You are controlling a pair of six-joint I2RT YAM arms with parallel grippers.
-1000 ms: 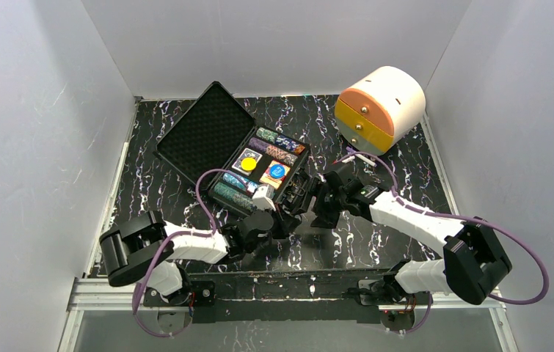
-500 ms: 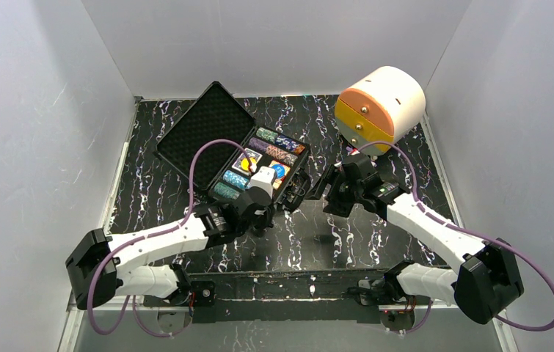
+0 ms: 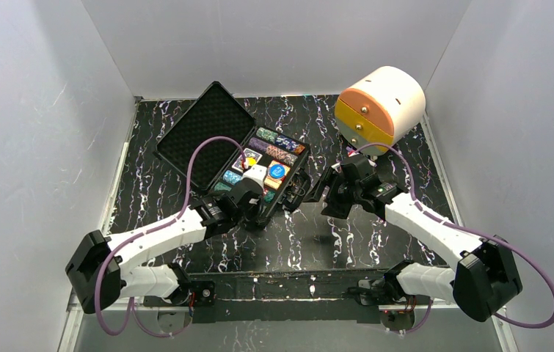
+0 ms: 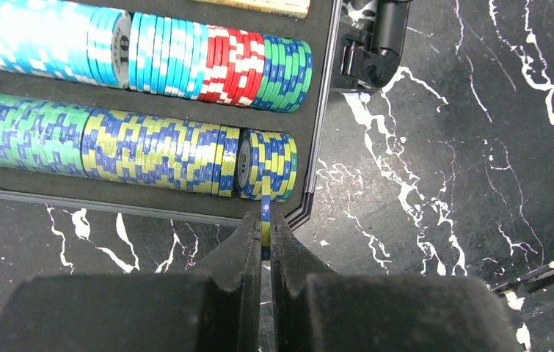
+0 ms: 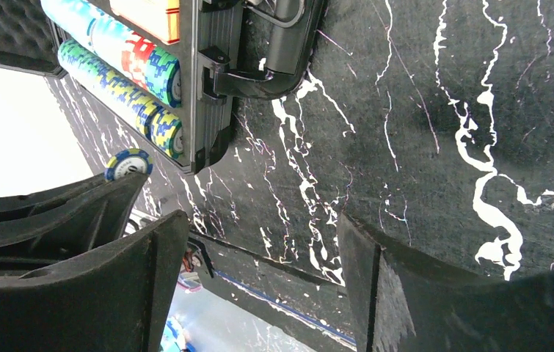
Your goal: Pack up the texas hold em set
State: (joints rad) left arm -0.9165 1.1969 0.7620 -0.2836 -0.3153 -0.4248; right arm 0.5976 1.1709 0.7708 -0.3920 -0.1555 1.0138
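Note:
The open black case (image 3: pixel 297 164) holds rows of poker chips; its lid (image 3: pixel 204 130) lies back to the far left. My left gripper (image 4: pixel 264 238) is shut on a blue-and-yellow chip (image 4: pixel 265 218), held edge-on just above the case's near rim (image 4: pixel 149 209), at the right end of the yellow-blue chip row (image 4: pixel 156 150). In the top view the left gripper (image 3: pixel 262 204) is at the case's near corner. My right gripper (image 5: pixel 259 249) is open and empty above the table, right of the case (image 5: pixel 211 88). It sees the held chip (image 5: pixel 128 163).
A cream and orange drawer box (image 3: pixel 380 108) stands at the back right. The case's handle (image 4: pixel 376 44) and latches stick out on its right side. White walls close in the black marbled table (image 3: pixel 376 227) on three sides.
My left arm has shifted a little left and turned at the case's near corner, carrying the chip. My right gripper has risen a little.

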